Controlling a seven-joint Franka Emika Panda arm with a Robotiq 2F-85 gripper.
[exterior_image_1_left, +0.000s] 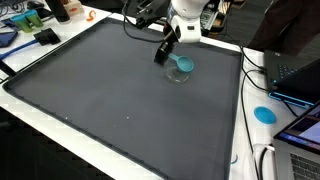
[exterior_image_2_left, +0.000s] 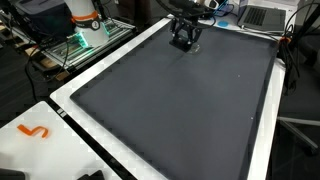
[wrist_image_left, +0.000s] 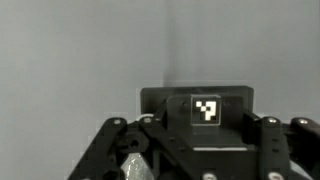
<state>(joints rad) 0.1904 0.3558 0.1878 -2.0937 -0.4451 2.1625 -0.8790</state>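
Your gripper (exterior_image_1_left: 164, 53) hangs just beside the blue cup (exterior_image_1_left: 181, 66) on the dark mat (exterior_image_1_left: 120, 100); jaws apart or together, cannot tell

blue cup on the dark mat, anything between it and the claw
Nothing visible does. In an exterior view the claw hangs right beside the blue cup, with a clear dish right by them; whether they touch cannot be told.

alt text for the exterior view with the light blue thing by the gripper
The gripper hangs over the far end of a dark grey mat, beside a light blue round object. A blue disc lies off the mat.
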